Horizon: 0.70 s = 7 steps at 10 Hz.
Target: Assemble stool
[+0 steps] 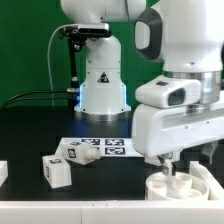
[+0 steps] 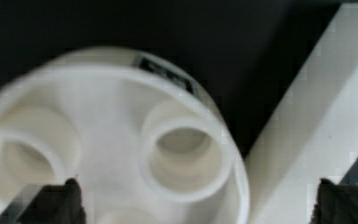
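Hovering above seat disc [image 2: 105, 130], hand [image 2: 197, 198] spread wide, empty; black rim tag [image 2: 163, 72] blurred, unreadable.

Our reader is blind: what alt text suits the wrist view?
A round white plastic seat disc with round sockets fills the view beneath the open gripper, whose dark fingertips stand wide apart. A white bar lies beside it.

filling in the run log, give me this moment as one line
tool: open | over: seat, sockets up | held: nothing | legs: loose, exterior view's left
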### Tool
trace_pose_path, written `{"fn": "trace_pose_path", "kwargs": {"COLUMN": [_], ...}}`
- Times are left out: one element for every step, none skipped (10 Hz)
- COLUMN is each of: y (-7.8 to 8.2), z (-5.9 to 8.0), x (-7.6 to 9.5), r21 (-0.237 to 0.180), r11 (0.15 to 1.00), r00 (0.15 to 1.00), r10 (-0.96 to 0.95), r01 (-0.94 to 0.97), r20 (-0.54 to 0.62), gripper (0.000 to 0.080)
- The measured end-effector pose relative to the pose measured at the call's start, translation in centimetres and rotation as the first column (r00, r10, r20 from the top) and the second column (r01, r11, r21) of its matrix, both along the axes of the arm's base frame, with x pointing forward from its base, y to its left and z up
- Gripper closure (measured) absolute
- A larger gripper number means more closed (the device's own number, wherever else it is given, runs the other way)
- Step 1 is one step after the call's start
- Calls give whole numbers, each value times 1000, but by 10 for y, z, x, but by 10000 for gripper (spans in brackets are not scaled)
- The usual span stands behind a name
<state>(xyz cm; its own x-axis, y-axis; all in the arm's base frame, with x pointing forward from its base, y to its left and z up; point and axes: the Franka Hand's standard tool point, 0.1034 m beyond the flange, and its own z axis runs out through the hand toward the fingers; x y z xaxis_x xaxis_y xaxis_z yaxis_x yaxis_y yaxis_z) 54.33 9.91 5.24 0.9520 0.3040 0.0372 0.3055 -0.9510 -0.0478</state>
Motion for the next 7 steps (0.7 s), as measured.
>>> {"fn": "trace_pose_path", "kwargs": {"y": [-3,-2,2,3,3,5,4], "z": [6,5,3,3,3,3,2], "x": [-10,-22,-25,-25,-25,-25,-27], "r21": [3,7,8,12,15,19,24], "r11": [993,963,937,919,905,866,821], "r00": [993,963,937,919,904,865,820], "r10": [-121,-269,-348,-393,-424,-498,-567], "r01": [121,269,348,393,425,499,570], "r20": [-12,-36,-37,-42,-47,-58,-76], "gripper": [150,150,150,150,150,150,150]}}
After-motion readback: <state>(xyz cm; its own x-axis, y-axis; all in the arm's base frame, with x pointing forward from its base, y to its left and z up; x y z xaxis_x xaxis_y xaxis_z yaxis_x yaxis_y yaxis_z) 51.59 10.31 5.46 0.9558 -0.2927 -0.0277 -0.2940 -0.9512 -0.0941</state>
